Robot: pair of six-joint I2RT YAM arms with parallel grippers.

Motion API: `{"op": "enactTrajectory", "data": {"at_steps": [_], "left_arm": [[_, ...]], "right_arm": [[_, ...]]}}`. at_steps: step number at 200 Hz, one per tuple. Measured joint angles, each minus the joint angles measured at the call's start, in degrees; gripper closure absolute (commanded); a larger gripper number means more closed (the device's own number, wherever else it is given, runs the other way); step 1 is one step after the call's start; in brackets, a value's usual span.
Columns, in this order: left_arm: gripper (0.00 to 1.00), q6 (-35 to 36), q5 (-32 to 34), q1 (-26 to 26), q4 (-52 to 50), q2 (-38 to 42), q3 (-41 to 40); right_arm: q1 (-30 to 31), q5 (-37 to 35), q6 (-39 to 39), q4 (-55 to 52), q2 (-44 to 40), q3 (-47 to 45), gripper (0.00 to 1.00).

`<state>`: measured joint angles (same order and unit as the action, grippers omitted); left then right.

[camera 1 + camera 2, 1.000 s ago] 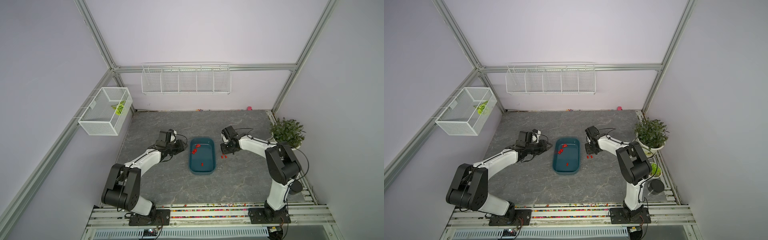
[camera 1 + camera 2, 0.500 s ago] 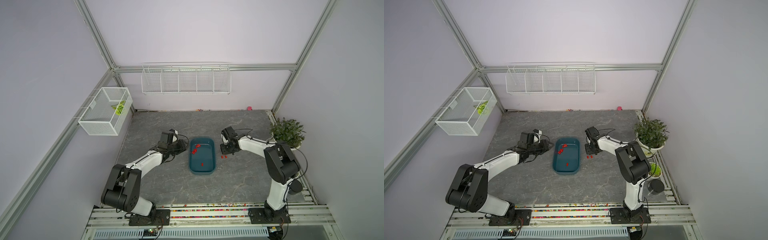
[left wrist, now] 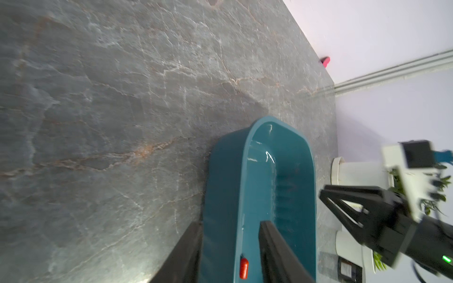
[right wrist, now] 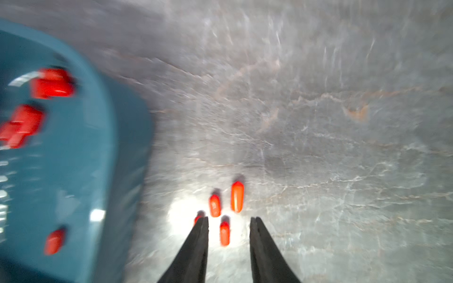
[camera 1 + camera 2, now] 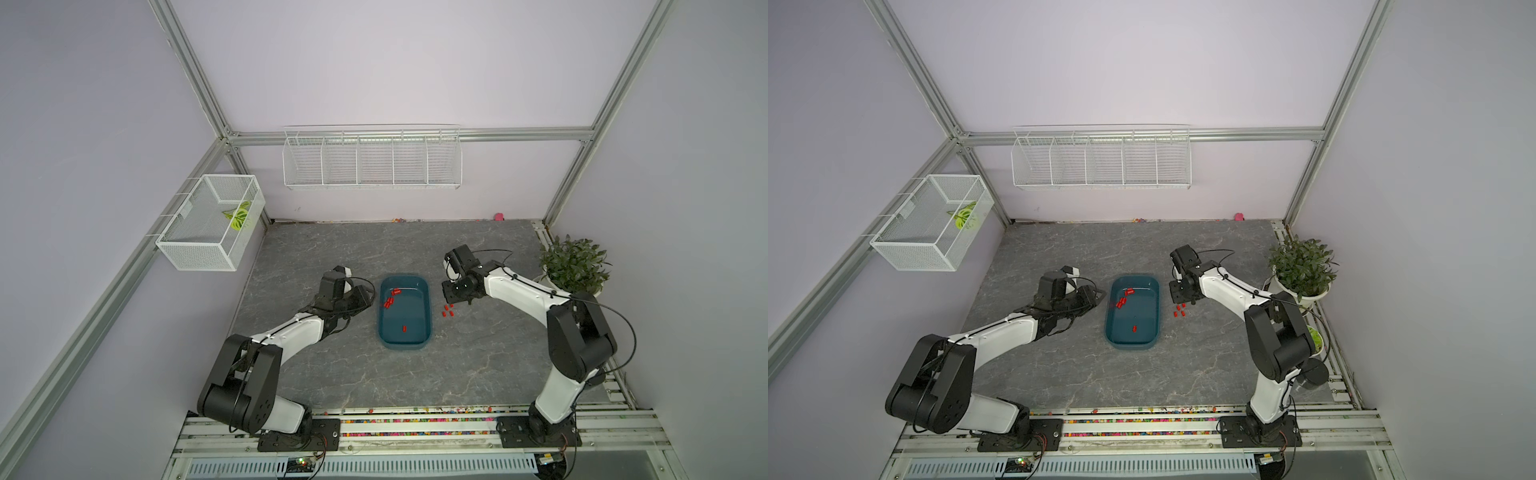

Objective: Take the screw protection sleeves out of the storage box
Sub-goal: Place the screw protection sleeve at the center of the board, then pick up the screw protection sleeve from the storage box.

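The storage box (image 5: pixel 405 345) (image 5: pixel 1131 345) is a dark teal tub in the middle of the table. Several red screw protection sleeves (image 5: pixel 388 301) (image 5: pixel 1121 302) lie inside it, most at its far left and one (image 5: pixel 404 329) nearer the front. My left gripper (image 5: pixel 372 297) (image 3: pixel 230 224) is open beside the box's left wall (image 3: pixel 225 183). My right gripper (image 5: pixel 447 298) (image 4: pixel 229 218) hangs open just right of the box. One sleeve (image 4: pixel 224 232) lies on the table between its fingers, and others (image 4: pixel 237 197) (image 5: pixel 447 311) lie beside it.
A potted plant (image 5: pixel 573 266) stands at the table's right edge behind the right arm. White wire baskets hang on the back wall (image 5: pixel 372 160) and the left frame (image 5: pixel 212 226). Coloured beads line the front rails (image 5: pixel 415 422). A small pink thing (image 5: pixel 498 216) lies by the back wall.
The right gripper's jaws have spread apart over the sleeves on the table. The left arm has stayed at the box's left wall.
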<state>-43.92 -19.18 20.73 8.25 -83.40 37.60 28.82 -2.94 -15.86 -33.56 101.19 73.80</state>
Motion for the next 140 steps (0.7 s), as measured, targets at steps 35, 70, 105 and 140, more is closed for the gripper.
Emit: {"op": "enactTrajectory", "data": {"at_steps": [35,70,105,140], "left_arm": [[0.56,-1.05,0.98,-0.39,0.11,-2.27,0.48],[0.56,-1.88,0.26,-1.29,0.46,-5.27,0.63],[0.56,-2.97,-1.9,-3.28,2.4,-5.84,0.63],[0.56,-4.31,-3.87,-5.25,5.27,-6.4,0.24]], "right_arm": [[5.42,0.0,-0.39,-3.28,-1.33,8.22,0.65],[9.25,1.77,-1.05,-3.65,0.5,14.05,0.65],[10.05,4.66,-1.95,-3.04,6.62,16.59,0.65],[12.11,6.58,-2.95,-2.82,13.4,18.78,0.66]]}}
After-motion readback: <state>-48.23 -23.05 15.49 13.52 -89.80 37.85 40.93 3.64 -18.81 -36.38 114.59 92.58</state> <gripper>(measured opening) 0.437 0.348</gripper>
